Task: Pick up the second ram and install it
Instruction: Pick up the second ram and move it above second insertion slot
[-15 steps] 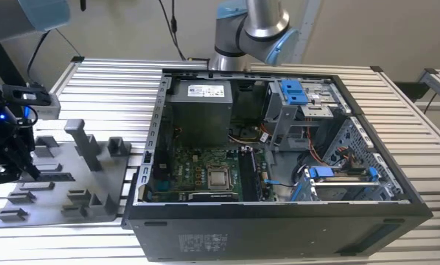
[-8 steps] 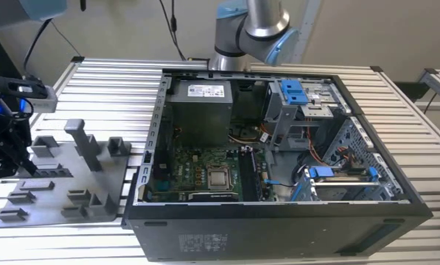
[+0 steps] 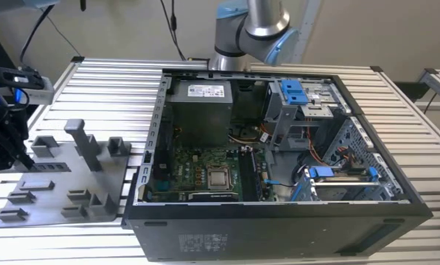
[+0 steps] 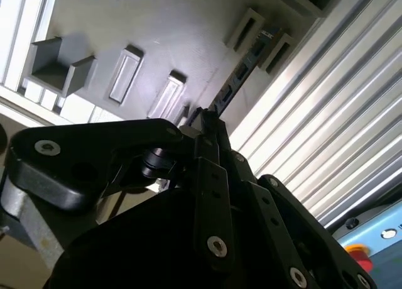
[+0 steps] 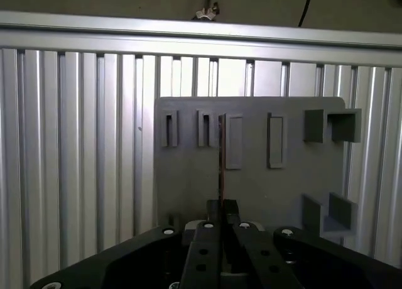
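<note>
Black end effector (image 5: 222, 205) clenched on second ram (image 5: 221, 154), edge-on at grey tray (image 5: 188, 182), slatted table (image 5: 75, 144) beneath

Table (image 3: 109, 83): silver, ribbed in parallel stripes. Computer case (image 3: 279, 232): black. Inside it, circuit board (image 3: 197, 171) green; clips (image 3: 293, 91) at one o'clock bright blue. Tray (image 3: 58, 182), at nine o'clock from the computer case: plain matt grey. Memory stick (image 5: 220, 169): dark (so in both wrist views). Gripper (image 5: 221, 203): black, silver screws. Arm (image 3: 260, 22): silver, pale-blue caps.

A robotics lab or workshop: a ribbed aluminium worktop (image 3: 102, 83) carries an opened computer case (image 3: 279, 232), robot arm (image 3: 253, 27) at its twelve o'clock.
</note>
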You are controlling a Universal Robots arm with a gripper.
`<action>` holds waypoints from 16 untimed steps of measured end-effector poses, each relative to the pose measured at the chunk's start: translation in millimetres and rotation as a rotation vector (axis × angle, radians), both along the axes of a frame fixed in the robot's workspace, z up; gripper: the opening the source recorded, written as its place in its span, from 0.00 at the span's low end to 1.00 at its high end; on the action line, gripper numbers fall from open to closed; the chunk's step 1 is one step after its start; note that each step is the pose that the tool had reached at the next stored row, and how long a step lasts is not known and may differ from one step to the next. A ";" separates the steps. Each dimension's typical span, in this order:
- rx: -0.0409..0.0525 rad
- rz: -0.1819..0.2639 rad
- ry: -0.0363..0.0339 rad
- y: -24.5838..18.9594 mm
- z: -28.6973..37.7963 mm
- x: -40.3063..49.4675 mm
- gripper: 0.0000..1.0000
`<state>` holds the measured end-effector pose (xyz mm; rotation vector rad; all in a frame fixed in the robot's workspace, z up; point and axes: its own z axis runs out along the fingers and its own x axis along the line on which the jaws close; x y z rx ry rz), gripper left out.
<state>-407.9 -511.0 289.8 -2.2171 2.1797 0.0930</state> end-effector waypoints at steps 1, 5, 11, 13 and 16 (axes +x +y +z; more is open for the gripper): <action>0.0000 0.000 -0.0001 0.4 2.2 0.0 0.14; 0.0000 0.000 0.0000 1.9 12.2 0.0 0.14; 0.0000 0.000 0.0000 5.1 26.3 0.0 0.14; 0.0000 0.000 -0.0001 5.8 30.5 0.1 0.14; 0.0000 0.000 0.0000 6.7 38.2 0.0 0.14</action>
